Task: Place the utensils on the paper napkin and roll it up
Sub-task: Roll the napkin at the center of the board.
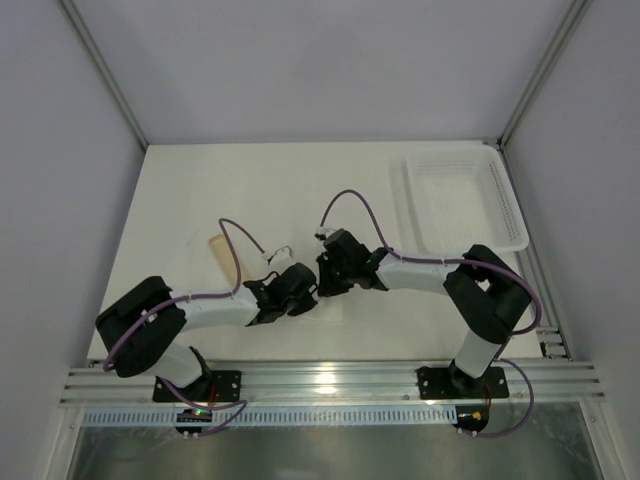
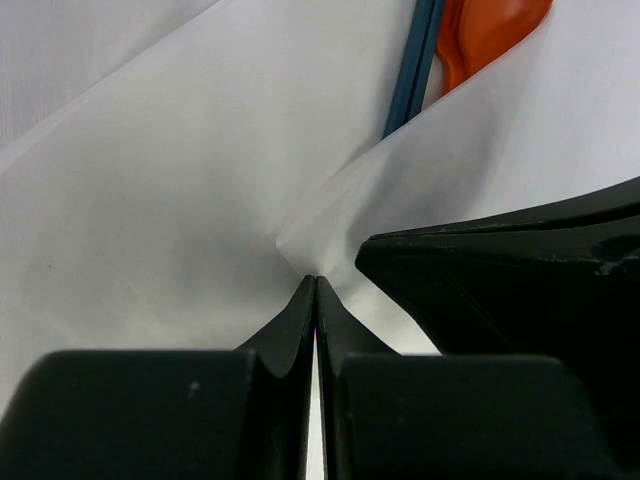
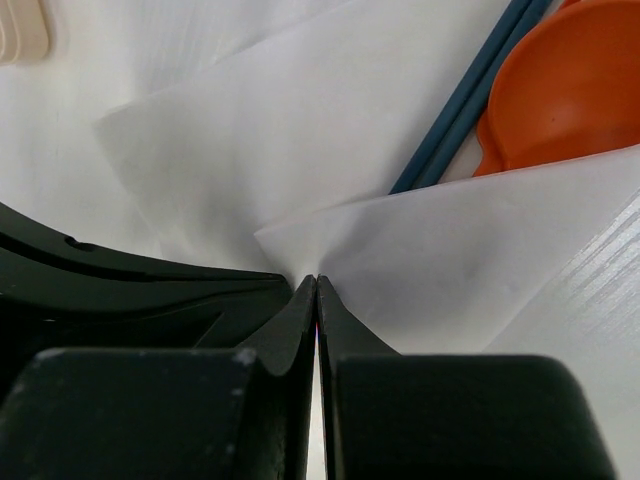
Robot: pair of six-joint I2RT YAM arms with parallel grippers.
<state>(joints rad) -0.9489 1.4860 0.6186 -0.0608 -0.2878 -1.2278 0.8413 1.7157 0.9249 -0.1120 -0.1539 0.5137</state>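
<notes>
White paper filled both wrist views. The paper napkin [image 2: 180,180] lay on the table [image 1: 200,190] with one flap folded over, its creases running to a point at the lower centre of each view. The left gripper [image 2: 316,285] had its fingers pressed together, with no gap between them. The paper puckered right at their tips, so they appeared to pinch the fold. The right gripper [image 3: 316,283] was closed in the same way, and the corner of the folded flap met its tips. Each wrist view showed the other gripper's black body just beside its own.

An orange spoon [image 2: 490,30] and thin blue sticks [image 2: 412,70] lay on the napkin at the upper right of both wrist views, partly tucked under the flap. The sticks lay just beside the spoon.

From above, the two grippers met near the centre of the frame and covered the napkin. A tan stick [image 1: 222,258] lay on the bare table to their left, apart from them. A white mesh basket [image 1: 507,200] stood at the upper right. Purple cables [image 1: 350,197] looped over both arms.
</notes>
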